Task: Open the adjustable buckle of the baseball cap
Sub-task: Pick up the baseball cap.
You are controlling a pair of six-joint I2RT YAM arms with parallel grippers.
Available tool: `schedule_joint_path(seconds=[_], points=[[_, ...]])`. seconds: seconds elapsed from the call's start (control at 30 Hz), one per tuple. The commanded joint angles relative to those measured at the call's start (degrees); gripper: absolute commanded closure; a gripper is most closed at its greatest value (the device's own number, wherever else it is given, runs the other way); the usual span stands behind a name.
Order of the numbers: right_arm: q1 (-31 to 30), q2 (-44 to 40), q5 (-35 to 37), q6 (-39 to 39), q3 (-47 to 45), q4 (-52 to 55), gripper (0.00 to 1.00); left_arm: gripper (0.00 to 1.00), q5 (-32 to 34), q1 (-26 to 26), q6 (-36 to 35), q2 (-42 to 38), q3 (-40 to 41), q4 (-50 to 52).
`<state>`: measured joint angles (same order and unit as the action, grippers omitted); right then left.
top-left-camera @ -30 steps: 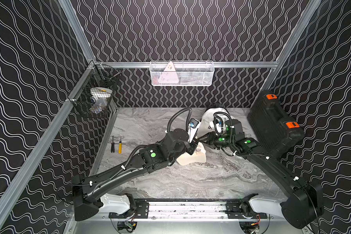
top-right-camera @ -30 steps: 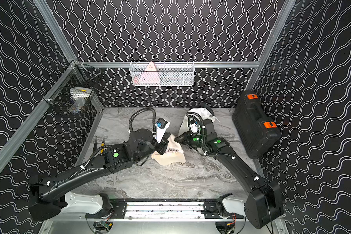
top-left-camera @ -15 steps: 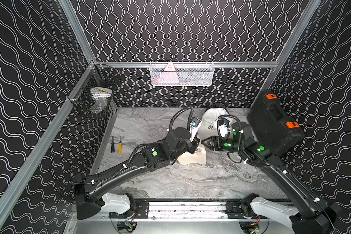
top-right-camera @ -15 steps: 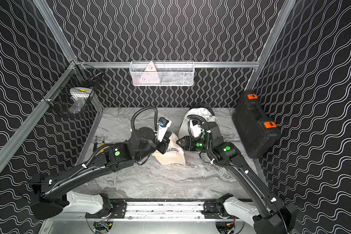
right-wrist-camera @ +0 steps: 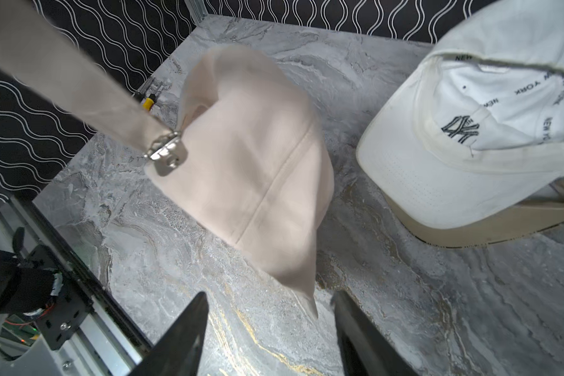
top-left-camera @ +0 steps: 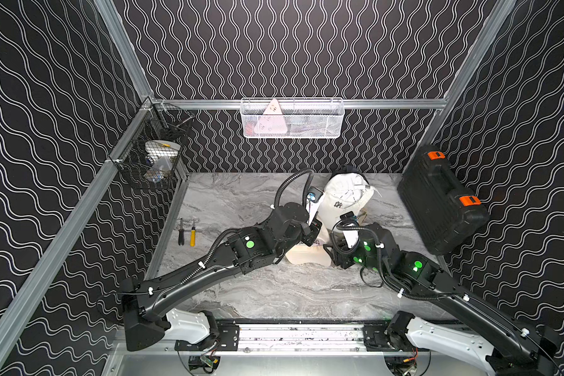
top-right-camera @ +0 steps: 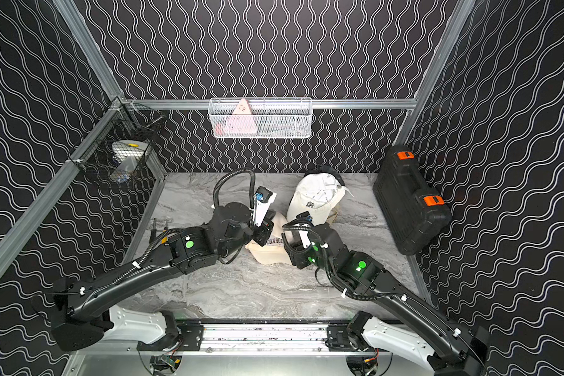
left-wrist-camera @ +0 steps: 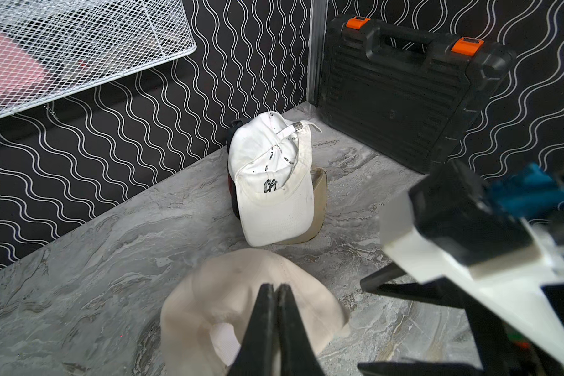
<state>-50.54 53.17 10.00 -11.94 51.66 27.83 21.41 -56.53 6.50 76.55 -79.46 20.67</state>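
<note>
Two claws: left claw (left-wrist-camera: 275,288) clamped on beige cap (right-wrist-camera: 258,169), right claw (right-wrist-camera: 269,298) apart, empty. Could slip from that thin pinch on tugging buckle (right-wrist-camera: 166,153).

A white fabric cap (top-left-camera: 345,198) with black New York lettering tops a pile of caps near the back edge of the grey marbled worktop (top-left-camera: 274,293). A black plastic case (top-left-camera: 437,201) with orange latches leans at the right edge. Two screwdrivers (top-left-camera: 187,231) lie along the left edge. A white wire basket (top-left-camera: 292,118) and a black wire basket (top-left-camera: 153,156) hang on the walls.
</note>
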Motion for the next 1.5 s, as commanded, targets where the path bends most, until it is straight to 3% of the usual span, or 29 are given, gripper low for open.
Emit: schedule_joint_path(seconds=[0.0,0.33,0.6,1.47], points=[[-3.79,0.22,10.53,4.72,-0.29,-5.89,0.36,1.00,0.91,0.02,0.96,0.01,-0.72,0.12],[-14.84,5.21,28.99,13.98,-1.11,-16.11,0.33,1.00,0.88,0.00,1.60,0.31,-1.46,0.76],[-18.24,7.79,35.18,21.60,-3.28,-26.65,0.33,1.00,0.17,0.02,2.47,0.20,-1.40,0.55],[-21.60,9.14,32.06,26.53,-7.02,-32.09,0.35,1.00,-0.23,0.02,4.40,-0.04,-2.10,0.25]])
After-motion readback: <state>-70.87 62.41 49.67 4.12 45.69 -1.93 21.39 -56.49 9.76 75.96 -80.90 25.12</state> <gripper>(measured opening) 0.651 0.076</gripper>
